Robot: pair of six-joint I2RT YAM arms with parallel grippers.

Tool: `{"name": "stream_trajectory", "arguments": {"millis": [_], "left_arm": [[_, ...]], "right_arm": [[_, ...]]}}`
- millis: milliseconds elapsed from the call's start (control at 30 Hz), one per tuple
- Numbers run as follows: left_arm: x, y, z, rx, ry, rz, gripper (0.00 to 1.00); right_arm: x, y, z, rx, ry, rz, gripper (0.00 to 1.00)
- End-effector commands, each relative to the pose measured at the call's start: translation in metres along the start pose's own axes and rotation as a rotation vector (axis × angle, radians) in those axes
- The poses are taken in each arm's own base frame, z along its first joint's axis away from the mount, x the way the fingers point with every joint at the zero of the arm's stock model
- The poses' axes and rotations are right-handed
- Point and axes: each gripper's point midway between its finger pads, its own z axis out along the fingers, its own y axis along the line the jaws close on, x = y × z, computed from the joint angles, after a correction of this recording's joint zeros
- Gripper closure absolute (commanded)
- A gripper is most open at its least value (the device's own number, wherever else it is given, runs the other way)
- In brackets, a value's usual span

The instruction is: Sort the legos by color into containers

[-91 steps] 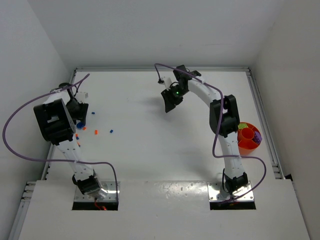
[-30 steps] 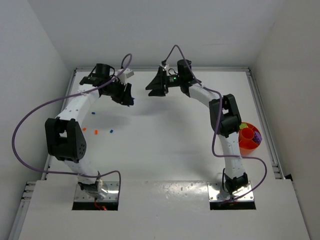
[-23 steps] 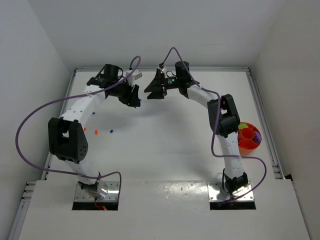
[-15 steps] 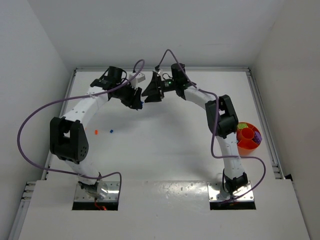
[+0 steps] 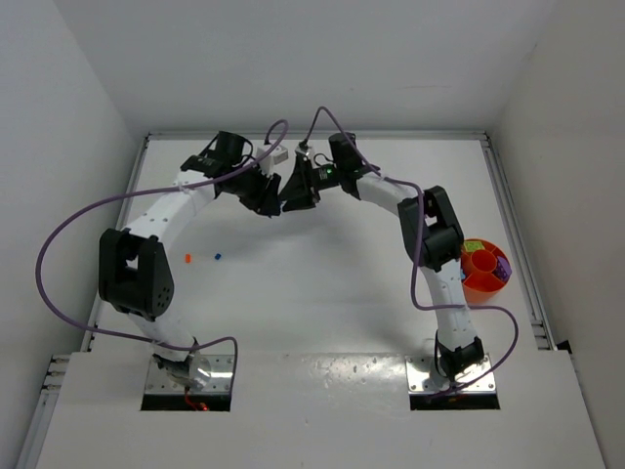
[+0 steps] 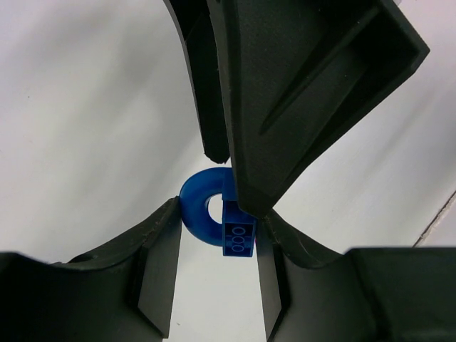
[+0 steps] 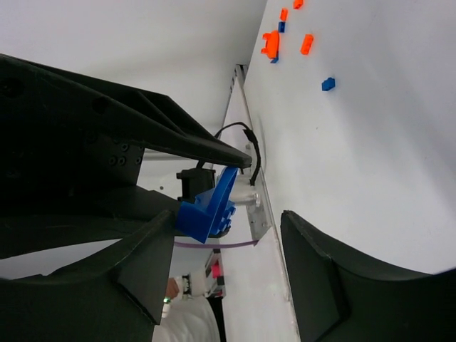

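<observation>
Left pincer [image 6: 217, 214] is clamped on a blue brick [image 6: 239, 234]. Right pincer [image 7: 228, 216] meets it tip to tip, fingers apart around that brick, which is close against one finger and clear of the other. The bowl [image 5: 479, 285] sits well apart from both pincers. An orange lego [image 5: 187, 258] lies on the surface [image 5: 322, 283], away from the left pincer.

Overhead view plus two wrist close-ups
Both wrist views look past their fingers [image 6: 160, 271] at one blue brick [image 6: 239, 235].
</observation>
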Motion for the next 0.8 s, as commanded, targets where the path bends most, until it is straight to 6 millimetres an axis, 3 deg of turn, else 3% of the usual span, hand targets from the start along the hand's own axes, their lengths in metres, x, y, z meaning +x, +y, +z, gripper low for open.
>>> {"name": "stream_trajectory", "arguments": {"millis": [0,133,367,567,633,767], "left_arm": [[-0.02,-0.012,-0.014,-0.005,-0.074,0.067,0.68],[-0.017,-0.015,-0.011,0.004,-0.064,0.068,0.69],[-0.019,-0.018,-0.009,0.008,-0.07,0.088,0.69],[-0.017,-0.02,-0.005,0.017,-0.06,0.099,0.69],[-0.017,-0.018,-0.005,0.008,-0.058,0.098,0.66],[-0.016,-0.014,-0.002,-0.013,-0.053,0.079,0.46]], "right_arm": [[0.005,0.022,0.005,-0.024,0.017,-0.085,0.39],[0.005,0.027,0.009,-0.032,0.021,-0.096,0.42],[0.008,0.032,0.018,-0.056,0.047,-0.124,0.55],[0.009,0.037,0.021,-0.069,0.059,-0.144,0.83],[0.009,0.037,0.021,-0.069,0.059,-0.144,0.93],[0.012,0.038,0.02,-0.07,0.059,-0.146,1.0]]}}
